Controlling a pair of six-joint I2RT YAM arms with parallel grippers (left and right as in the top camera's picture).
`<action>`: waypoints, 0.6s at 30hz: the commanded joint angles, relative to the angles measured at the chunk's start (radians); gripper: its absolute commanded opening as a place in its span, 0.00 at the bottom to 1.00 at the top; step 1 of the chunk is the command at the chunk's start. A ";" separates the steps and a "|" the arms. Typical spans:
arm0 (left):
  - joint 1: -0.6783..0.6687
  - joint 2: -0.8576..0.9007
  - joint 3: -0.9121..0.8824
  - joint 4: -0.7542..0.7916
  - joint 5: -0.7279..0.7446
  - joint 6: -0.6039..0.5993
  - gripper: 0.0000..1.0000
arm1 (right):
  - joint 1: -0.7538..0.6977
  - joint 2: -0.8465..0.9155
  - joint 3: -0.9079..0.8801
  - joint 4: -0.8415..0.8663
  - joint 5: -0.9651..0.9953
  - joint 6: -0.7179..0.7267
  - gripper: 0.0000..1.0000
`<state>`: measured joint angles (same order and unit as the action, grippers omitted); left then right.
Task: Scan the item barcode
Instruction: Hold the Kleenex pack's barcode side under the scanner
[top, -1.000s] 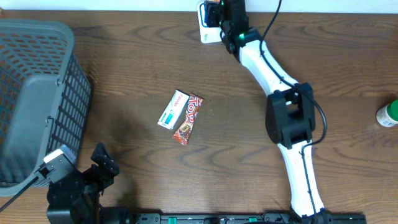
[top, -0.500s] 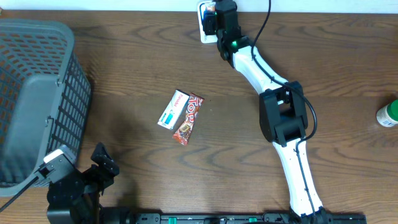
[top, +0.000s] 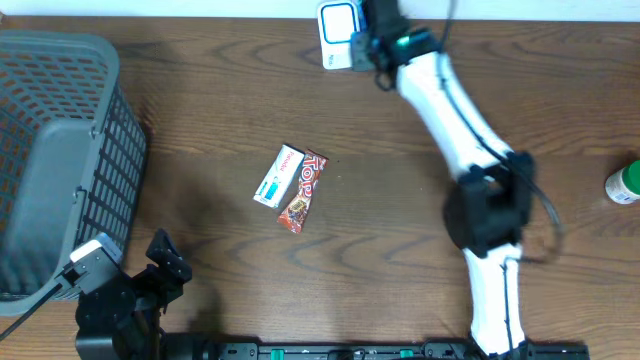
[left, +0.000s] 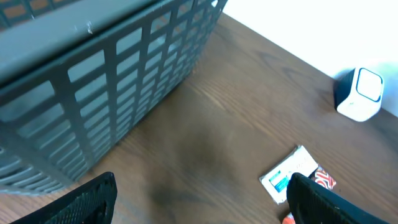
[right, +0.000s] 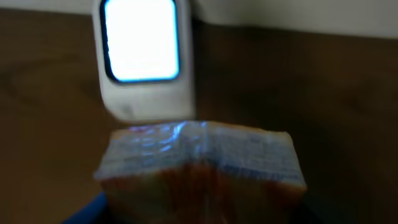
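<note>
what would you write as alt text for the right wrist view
A blurred, crinkly snack packet, orange-red with a pale blue-white top edge, fills the lower frame close to the lens. Just beyond it a white scanner with a brightly glowing window stands on the dark wooden table, facing the packet.

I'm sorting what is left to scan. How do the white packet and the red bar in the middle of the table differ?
The white packet has blue print; the red bar is red with a white ring pattern. The white packet is shorter and broader; the red bar is longer and narrower. Both lie flat on the table, side by side and touching, slanted the same way.
</note>
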<state>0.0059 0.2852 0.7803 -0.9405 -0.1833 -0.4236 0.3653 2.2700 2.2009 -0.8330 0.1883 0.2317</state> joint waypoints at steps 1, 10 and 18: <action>0.005 -0.005 0.005 -0.002 -0.005 -0.012 0.88 | -0.063 -0.140 0.031 -0.192 0.058 0.034 0.60; 0.005 -0.005 0.005 -0.002 -0.005 -0.012 0.88 | -0.300 -0.132 -0.051 -0.592 0.294 0.138 0.62; 0.005 -0.005 0.005 -0.002 -0.005 -0.012 0.88 | -0.583 -0.132 -0.339 -0.454 0.291 0.217 0.61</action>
<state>0.0059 0.2852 0.7803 -0.9394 -0.1833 -0.4236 -0.1471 2.1403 1.9358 -1.3125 0.4412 0.3885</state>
